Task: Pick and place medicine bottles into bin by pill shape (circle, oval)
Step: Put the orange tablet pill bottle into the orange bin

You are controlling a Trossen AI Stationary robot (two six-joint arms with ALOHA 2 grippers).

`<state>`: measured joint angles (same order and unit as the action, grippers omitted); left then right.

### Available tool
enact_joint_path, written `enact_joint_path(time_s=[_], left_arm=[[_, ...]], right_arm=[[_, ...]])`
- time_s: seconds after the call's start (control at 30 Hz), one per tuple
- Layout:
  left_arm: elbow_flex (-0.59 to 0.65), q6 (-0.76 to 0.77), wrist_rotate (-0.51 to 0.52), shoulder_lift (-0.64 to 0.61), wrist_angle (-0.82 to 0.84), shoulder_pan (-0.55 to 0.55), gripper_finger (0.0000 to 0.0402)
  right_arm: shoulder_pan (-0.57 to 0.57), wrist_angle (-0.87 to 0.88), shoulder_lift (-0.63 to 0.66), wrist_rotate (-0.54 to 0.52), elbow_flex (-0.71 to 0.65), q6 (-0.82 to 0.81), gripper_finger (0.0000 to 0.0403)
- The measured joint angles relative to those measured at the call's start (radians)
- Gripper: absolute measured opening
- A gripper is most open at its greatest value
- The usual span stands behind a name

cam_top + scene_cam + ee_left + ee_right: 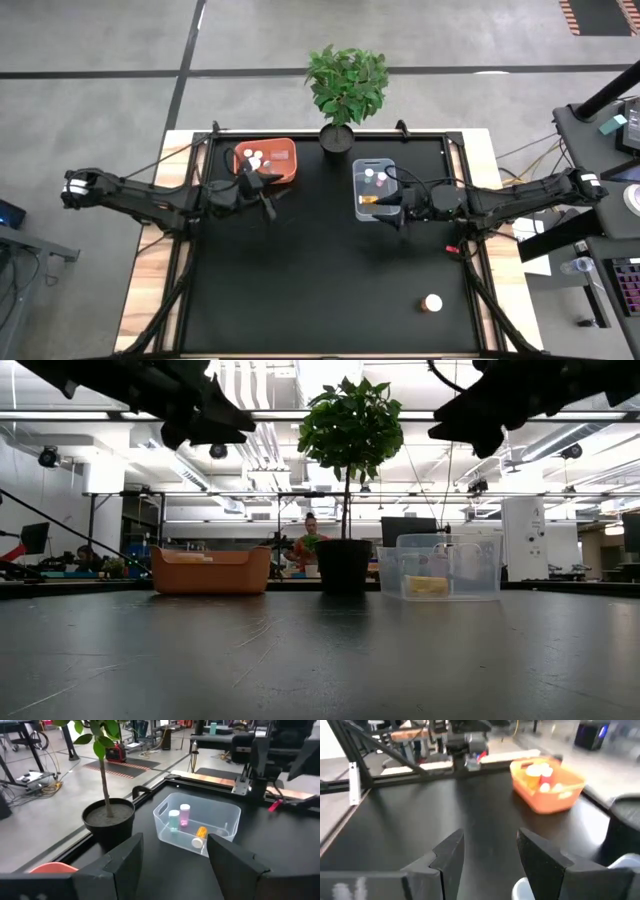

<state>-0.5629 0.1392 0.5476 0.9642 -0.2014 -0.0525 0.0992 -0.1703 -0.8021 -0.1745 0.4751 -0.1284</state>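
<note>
Left tool (pixel 268 205): wide, empty, by orange bin (pixel 281 163)
Right tool (pixel 396 212): apart, empty, at clear bin (pixel 372 164)
Bottle (pixel 431 302): alone, near right of table (pixel 320 290)

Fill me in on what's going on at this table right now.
Two robot arms are sorting small medicine bottles into bins. The orange bin already holds several, and the clear bin holds a few, including an amber one lying on its side. The left tool hangs open and empty beside the orange bin; the right tool hangs open and empty at the clear bin. One bottle sits alone on the black table, near the front right. A potted plant stands at the back edge.
</note>
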Motion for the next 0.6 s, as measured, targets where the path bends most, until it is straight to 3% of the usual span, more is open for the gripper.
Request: enact_joint_path(time_s=[0.3, 0.6], left_arm=[[0.000, -0.047, 0.000, 0.001, 0.003, 0.000, 0.0203], [0.000, -0.040, -0.004, -0.001, 0.010, -0.002, 0.0203]], right_arm=[[0.001, 0.386, -0.042, 0.114, 0.197, -0.281, 0.0176], [0.004, 0.689, -0.233, 0.309, 0.471, -0.514, 0.0176]])
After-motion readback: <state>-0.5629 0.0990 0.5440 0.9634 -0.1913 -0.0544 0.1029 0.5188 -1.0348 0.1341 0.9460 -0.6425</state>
